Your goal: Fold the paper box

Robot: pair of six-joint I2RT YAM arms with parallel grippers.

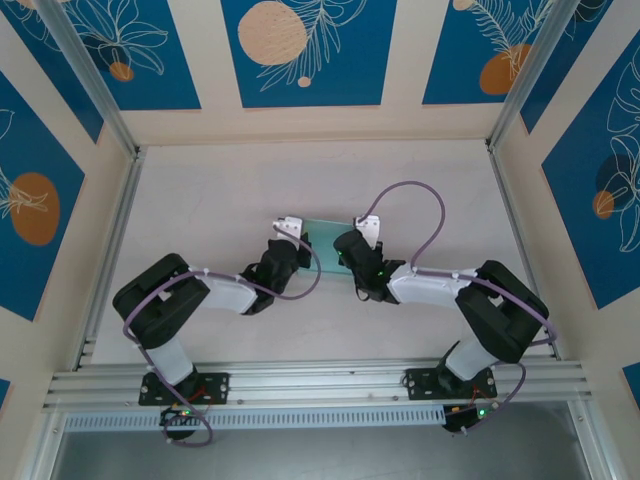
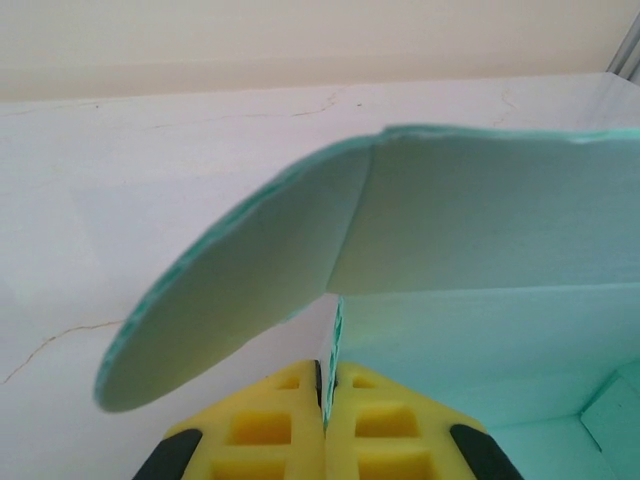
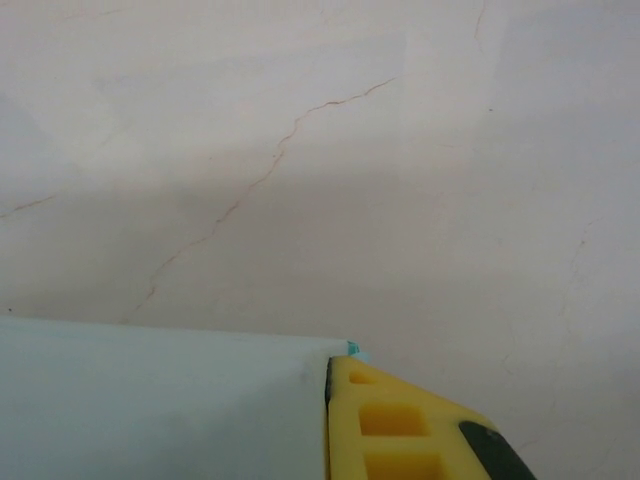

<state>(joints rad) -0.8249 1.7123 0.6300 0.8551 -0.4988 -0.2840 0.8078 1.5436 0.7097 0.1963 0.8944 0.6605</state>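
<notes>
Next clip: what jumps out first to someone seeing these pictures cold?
The left arm and right arm meet centrally over the mint paper box. In the left wrist view, yellow fingers pinch one thin wall, with a rounded flap bending out to their left.

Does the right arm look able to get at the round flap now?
Probably not: the right gripper is shut on the box at the other end, with the flap beside the left gripper.

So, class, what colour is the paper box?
The paper box is pale mint, clearest from the left wrist.
</notes>
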